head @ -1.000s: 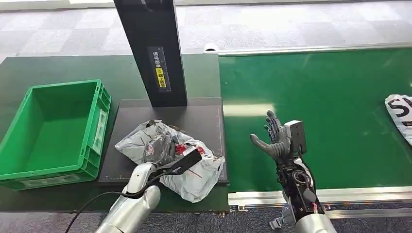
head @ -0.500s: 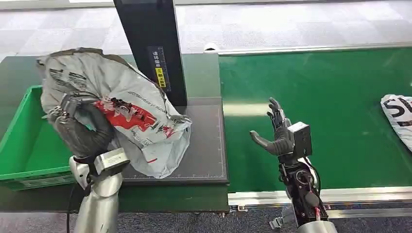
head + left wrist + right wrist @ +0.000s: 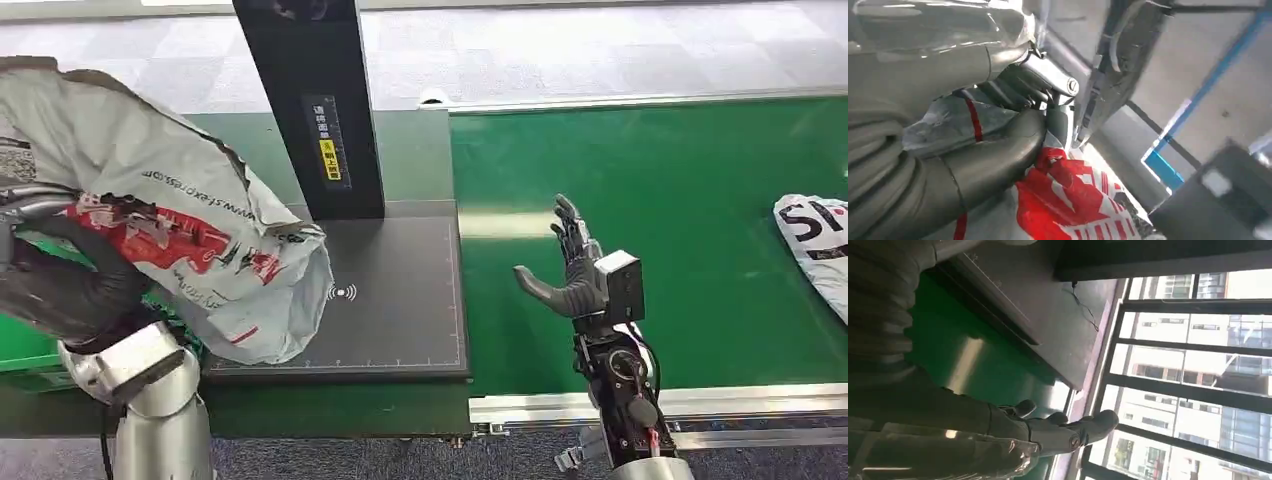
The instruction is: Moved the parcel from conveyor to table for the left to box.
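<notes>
A grey plastic parcel with red print hangs in the air at the left of the head view, above the green box, which it mostly hides. My left hand grips the parcel from below. The left wrist view shows my left hand closed on the crumpled grey and red parcel. My right hand stands over the green conveyor with fingers spread and nothing in it. In the right wrist view my right hand is also bare.
A black scanner plate lies beside the conveyor, with a black post rising behind it. Another white parcel with black print lies on the conveyor at the right edge.
My left hand has lifted the parcel off the scanner plate and swung it left and up, over the green box. The white parcel on the conveyor has crept slightly left. The right hand has hardly moved.
</notes>
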Controlling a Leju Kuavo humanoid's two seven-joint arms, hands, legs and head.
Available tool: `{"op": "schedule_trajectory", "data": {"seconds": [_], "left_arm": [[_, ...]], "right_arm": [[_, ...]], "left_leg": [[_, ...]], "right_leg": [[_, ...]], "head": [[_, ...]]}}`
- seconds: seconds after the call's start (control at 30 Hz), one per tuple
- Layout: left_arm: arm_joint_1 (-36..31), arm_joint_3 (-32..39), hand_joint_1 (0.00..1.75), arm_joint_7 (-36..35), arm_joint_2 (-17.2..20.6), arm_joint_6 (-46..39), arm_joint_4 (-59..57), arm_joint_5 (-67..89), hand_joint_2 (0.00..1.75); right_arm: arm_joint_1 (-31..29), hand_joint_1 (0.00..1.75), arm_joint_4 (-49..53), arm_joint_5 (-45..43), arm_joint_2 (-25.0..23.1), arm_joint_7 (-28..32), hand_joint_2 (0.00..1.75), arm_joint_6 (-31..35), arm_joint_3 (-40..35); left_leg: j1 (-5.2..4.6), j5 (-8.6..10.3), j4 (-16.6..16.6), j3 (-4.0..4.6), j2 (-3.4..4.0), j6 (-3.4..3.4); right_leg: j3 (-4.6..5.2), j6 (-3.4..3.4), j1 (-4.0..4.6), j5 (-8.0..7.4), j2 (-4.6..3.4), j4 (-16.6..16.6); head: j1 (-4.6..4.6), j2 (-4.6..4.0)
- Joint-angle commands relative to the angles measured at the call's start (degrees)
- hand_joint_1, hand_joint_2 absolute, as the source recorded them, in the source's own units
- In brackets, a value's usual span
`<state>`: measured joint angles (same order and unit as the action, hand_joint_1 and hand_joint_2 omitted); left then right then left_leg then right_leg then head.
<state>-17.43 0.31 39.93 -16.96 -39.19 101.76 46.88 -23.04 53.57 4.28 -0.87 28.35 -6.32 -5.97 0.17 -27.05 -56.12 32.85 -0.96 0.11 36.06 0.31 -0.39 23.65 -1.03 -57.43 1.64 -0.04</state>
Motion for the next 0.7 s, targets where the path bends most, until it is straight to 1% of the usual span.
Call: {"op": "schedule_trajectory", "data": {"seconds": [0.03, 0.1, 0.2, 0.23, 0.27, 0.53, 0.57, 0.6, 0.63, 0.67, 0.7], "left_arm": [[-3.7, 13.1, 1.75, -1.3, -3.0, -0.8, -13.1, 10.9, 1.75], [-3.7, 13.1, 1.75, -1.3, -3.0, -0.8, -13.1, 10.9, 1.75], [-3.7, 13.1, 1.75, -1.3, -3.0, -0.8, -13.1, 10.9, 1.75], [-3.7, 13.1, 1.75, -1.3, -3.0, -0.8, -13.1, 10.9, 1.75], [-3.7, 13.1, 1.75, -1.3, -3.0, -0.8, -13.1, 10.9, 1.75], [-3.7, 13.1, 1.75, -1.3, -3.0, -0.8, -13.1, 10.9, 1.75], [-7.2, 16.2, 1.75, -14.9, -1.7, -0.8, -23.3, 27.2, 1.75], [-8.9, 14.6, 1.75, -21.8, 0.7, -0.8, -27.4, 29.2, 1.75], [-10.6, 10.8, 1.75, -32.4, 5.3, -0.8, -34.7, 31.7, 1.75], [-12.0, 8.0, 1.75, -37.3, 8.9, -0.8, -38.0, 29.2, 1.75], [-12.9, 7.6, 1.75, -39.2, 10.4, -0.8, -40.2, 28.9, 1.75]], "right_arm": [[-1.1, 0.00, -0.8, 0.3, -0.2, -0.5, 1.75, 0.3, -1.5], [-1.1, 0.00, -0.8, 0.3, -0.2, -0.5, 1.75, 0.3, -1.5], [-1.1, 0.00, -0.8, 0.3, -0.2, -0.5, 1.75, 0.3, -1.5], [-1.1, 0.00, -0.8, 0.3, -0.2, -0.5, 1.75, 0.3, -1.5], [-1.1, 0.00, -0.8, 0.3, -0.2, -0.5, 1.75, 0.3, -1.5], [-1.1, 0.00, -0.8, 0.3, -0.2, -0.5, 1.75, 0.3, -1.5], [-0.8, 0.00, -0.6, 0.7, -0.4, -0.6, 1.75, 0.3, -1.6], [-0.6, 0.00, -0.3, 0.9, -0.4, -0.7, 1.75, 0.3, -1.5], [-0.5, 0.00, 0.0, 1.3, -0.4, -0.9, 1.75, 0.0, -1.4], [-0.4, 0.00, 0.2, 1.6, -0.5, -1.2, 1.75, -0.3, -1.3], [-0.4, 0.00, 0.2, 1.8, -0.6, -1.3, 1.75, -0.5, -1.2]], "left_leg": [[-0.01, 0.00, 0.1, -0.23, 0.06, -0.04], [0.03, -0.08, 0.1, -0.27, 0.30, -0.06], [0.03, -0.06, 0.1, -0.31, 0.18, -0.04], [0.02, -0.07, 0.1, -0.36, 0.26, -0.04], [0.01, -0.06, 0.0, -0.23, 0.28, -0.03], [0.02, -0.05, 0.0, -0.24, 0.22, -0.05], [0.02, -0.04, 0.0, -0.18, 0.22, -0.05], [0.03, -0.06, 0.0, -0.23, 0.23, -0.06], [0.00, 0.02, 0.1, -0.32, 0.11, -0.08], [-0.02, 0.10, 0.2, -0.38, -0.04, -0.10], [-0.01, 0.11, 0.3, -0.42, -0.06, -0.10]], "right_leg": [[-0.24, -0.01, 0.01, 0.03, 0.08, 0.1], [-0.18, -0.07, 0.05, 0.01, -0.10, 0.1], [-0.26, -0.04, 0.06, 0.04, 0.05, 0.1], [-0.29, -0.04, 0.06, 0.03, -0.01, 0.1], [-0.15, -0.05, 0.04, 0.00, -0.09, 0.1], [-0.20, -0.06, 0.05, 0.02, 0.02, 0.1], [-0.13, -0.06, 0.04, 0.00, -0.02, 0.0], [-0.19, -0.06, 0.05, 0.02, 0.01, 0.1], [-0.29, -0.07, 0.03, 0.01, 0.14, 0.1], [-0.36, -0.09, 0.01, 0.00, 0.28, 0.1], [-0.39, -0.09, 0.03, -0.01, 0.32, 0.2]], "head": [[0.00, 0.00], [0.00, -0.02], [0.00, -0.02], [0.00, 0.00], [0.02, 0.00], [0.00, -0.02], [0.00, -0.02], [0.00, 0.00], [0.00, -0.02], [0.00, 0.00], [0.00, -0.02]]}}
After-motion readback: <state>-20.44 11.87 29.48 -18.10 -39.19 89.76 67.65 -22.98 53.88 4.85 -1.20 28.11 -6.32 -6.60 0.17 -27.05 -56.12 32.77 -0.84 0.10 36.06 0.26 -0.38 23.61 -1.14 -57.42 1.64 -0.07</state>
